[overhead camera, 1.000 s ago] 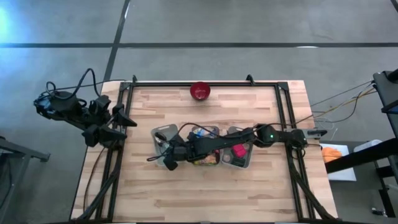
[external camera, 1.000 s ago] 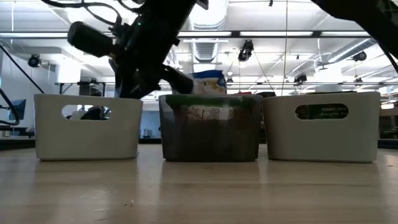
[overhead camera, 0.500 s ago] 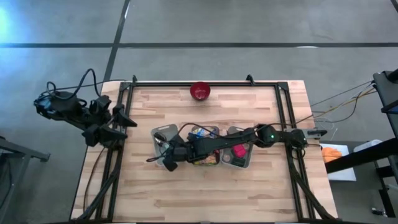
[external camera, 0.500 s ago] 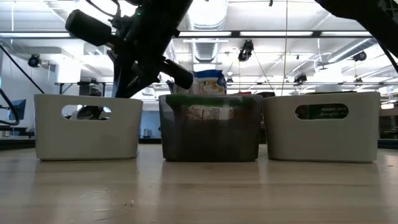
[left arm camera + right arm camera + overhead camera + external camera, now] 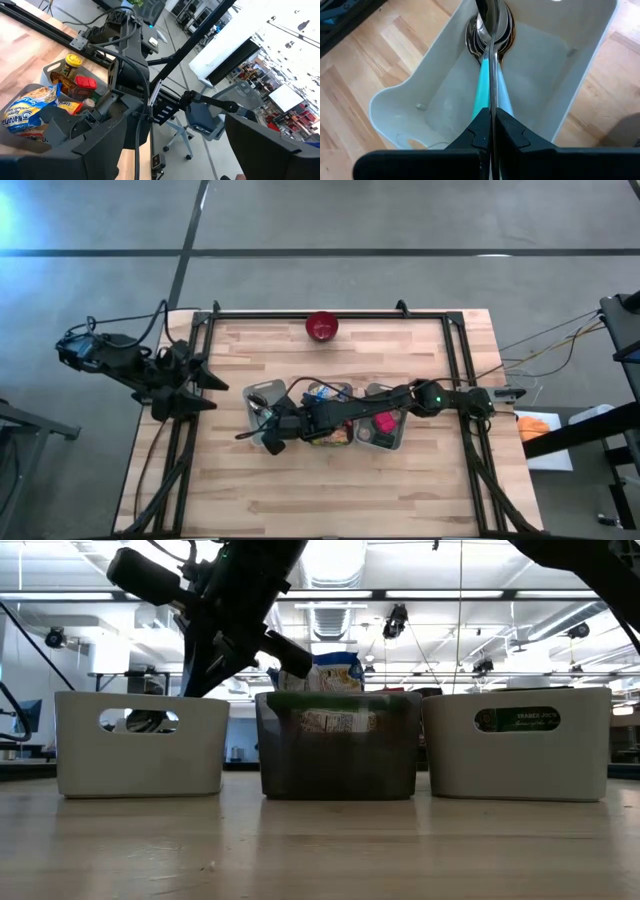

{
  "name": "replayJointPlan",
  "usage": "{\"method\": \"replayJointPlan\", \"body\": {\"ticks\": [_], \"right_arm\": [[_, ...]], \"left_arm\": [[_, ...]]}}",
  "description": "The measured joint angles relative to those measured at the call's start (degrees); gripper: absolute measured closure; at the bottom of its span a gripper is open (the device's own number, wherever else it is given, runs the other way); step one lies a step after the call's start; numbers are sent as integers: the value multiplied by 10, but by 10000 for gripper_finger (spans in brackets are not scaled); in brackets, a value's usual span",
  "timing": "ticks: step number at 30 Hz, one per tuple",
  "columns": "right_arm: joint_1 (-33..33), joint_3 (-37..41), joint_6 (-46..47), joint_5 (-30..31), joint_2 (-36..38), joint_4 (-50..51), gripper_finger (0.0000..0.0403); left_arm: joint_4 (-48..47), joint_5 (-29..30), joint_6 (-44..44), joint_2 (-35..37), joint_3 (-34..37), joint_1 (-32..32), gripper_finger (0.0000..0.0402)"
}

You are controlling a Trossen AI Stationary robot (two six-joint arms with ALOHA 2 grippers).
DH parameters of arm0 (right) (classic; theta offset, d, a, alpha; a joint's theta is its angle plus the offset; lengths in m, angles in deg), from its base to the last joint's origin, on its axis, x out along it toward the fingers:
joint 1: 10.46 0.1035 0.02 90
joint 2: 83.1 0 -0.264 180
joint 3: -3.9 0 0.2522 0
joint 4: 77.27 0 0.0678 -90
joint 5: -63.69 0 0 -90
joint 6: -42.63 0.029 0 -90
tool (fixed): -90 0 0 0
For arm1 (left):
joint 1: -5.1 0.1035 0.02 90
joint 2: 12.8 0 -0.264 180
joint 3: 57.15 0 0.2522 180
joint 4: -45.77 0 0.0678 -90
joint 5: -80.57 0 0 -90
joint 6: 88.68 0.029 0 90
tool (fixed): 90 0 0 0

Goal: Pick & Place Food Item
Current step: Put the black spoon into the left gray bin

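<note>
My right gripper (image 5: 492,125) reaches across the bins and slants down into the left white bin (image 5: 258,392), shut on a thin metal utensil seen edge-on. Below it in that bin lie spoons (image 5: 489,31), one with a teal handle (image 5: 485,85). The dark middle bin (image 5: 338,745) holds food packets, and a blue-and-white bag (image 5: 335,670) sticks up above its rim. A pink packet (image 5: 384,422) lies in the right bin. My left gripper (image 5: 208,390) hangs open over the table's left edge, holding nothing. My right gripper pinches the thin metal utensil (image 5: 493,102) between its two fingers. The fingers slant down from above and lie along the utensil, which runs on ahead of them into the white bin. Whether its far end (image 5: 484,10) rests on the spoons there, I cannot tell.
A red bowl (image 5: 321,327) stands at the table's far edge. The right white bin (image 5: 518,740) stands beside the dark one. A black frame rail (image 5: 330,314) runs around the tabletop. Bare wood lies between the bins and the near edge.
My left arm has shifted a little toward the table at its left edge and tipped slightly down, its gripper staying open. My right gripper stays shut over the left bin.
</note>
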Motion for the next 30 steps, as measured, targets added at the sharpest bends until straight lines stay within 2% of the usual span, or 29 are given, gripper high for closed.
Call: {"method": "replayJointPlan", "body": {"ticks": [30], "right_arm": [[-5, 2, -21, -18, 0, -2, 395]], "left_arm": [[0, 0, -11, 0, 0, 0, 61]]}}
